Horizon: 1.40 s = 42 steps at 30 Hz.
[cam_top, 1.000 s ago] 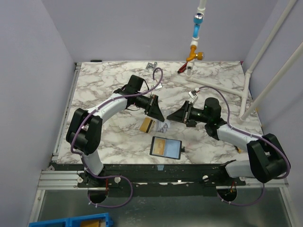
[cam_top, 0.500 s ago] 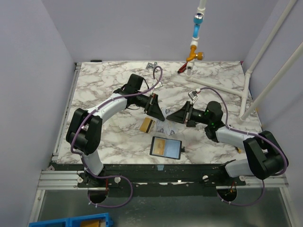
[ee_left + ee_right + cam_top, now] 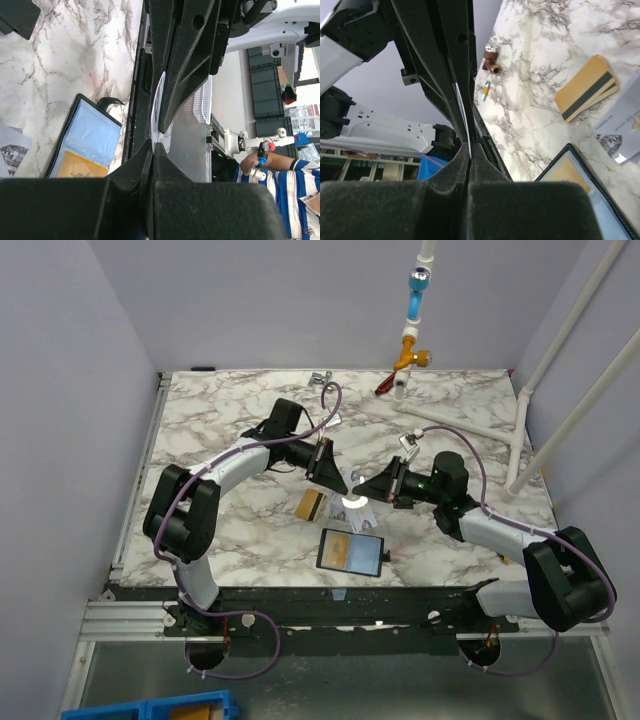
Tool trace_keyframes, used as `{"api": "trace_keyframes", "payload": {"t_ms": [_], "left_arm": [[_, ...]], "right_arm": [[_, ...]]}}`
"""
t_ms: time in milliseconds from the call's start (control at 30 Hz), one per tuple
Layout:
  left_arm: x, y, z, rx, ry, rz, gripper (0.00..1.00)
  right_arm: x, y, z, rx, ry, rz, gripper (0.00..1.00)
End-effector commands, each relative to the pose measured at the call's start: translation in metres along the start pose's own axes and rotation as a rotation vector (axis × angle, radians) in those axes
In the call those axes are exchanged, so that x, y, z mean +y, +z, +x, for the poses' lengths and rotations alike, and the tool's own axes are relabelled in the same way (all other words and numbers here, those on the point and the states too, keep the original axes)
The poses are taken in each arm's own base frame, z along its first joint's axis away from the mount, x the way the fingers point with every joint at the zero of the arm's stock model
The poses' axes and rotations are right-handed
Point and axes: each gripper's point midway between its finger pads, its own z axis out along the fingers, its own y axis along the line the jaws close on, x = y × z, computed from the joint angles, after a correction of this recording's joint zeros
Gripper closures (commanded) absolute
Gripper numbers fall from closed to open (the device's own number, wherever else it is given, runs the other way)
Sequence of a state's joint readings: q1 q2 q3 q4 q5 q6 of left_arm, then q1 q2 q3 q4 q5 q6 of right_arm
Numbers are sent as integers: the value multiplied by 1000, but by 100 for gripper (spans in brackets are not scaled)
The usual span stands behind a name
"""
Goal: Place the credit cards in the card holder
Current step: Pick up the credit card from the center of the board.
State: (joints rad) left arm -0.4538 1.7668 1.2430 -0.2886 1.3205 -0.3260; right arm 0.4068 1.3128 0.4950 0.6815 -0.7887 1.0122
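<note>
My left gripper [image 3: 345, 489] [image 3: 153, 144] and right gripper [image 3: 361, 492] [image 3: 471, 145] meet tip to tip above the middle of the table. Each is shut on the same thin pale credit card [image 3: 159, 107] [image 3: 462, 112], seen edge-on in both wrist views and as a bright glint [image 3: 352, 502] from above. The black card holder [image 3: 350, 551] [image 3: 85, 142] [image 3: 580, 190] lies open just in front, its bluish lining up, with a gold card in one pocket. A gold-tan card with a dark stripe [image 3: 312, 504] [image 3: 585, 90] lies flat to the left.
A pale printed card [image 3: 367, 520] [image 3: 620, 132] [image 3: 10, 150] lies on the marble beside the holder. At the back are a metal clip [image 3: 320, 378], a red-handled tool [image 3: 385, 386] and a brass valve [image 3: 410, 356]. White pipes [image 3: 470, 425] cross the right side.
The right gripper has stayed in place, its tips beside the left gripper's. Both pairs of jaws have closed, and a bright card edge now shows between them.
</note>
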Motion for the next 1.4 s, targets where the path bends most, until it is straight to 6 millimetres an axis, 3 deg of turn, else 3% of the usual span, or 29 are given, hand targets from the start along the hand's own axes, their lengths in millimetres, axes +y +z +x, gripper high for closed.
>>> {"api": "trace_keyframes", "payload": {"t_ms": [0,467,667,733,933,1200,1367], "left_arm": [[15,-13,-14,-46,-10,-46,100],[43,-26,-28,-90,-101,-55,100],[73,-24,-32,-101,-154,-104,100],[84,-24,-34,-108,-165,-123,100],[102,-25,-37,-122,-175,-166,100],[110,-30,-53,-106,-101,-225,100],[99,-36,-50,-109,-81,-222,100]], "right_arm": [[-37,-4,18,51,64,148,99],[-46,16,15,112,125,88,99],[-65,21,21,108,212,108,99],[-71,22,25,119,234,114,92],[-92,26,26,102,220,160,86],[-115,47,12,83,134,127,83],[-130,50,3,65,93,214,83]]}}
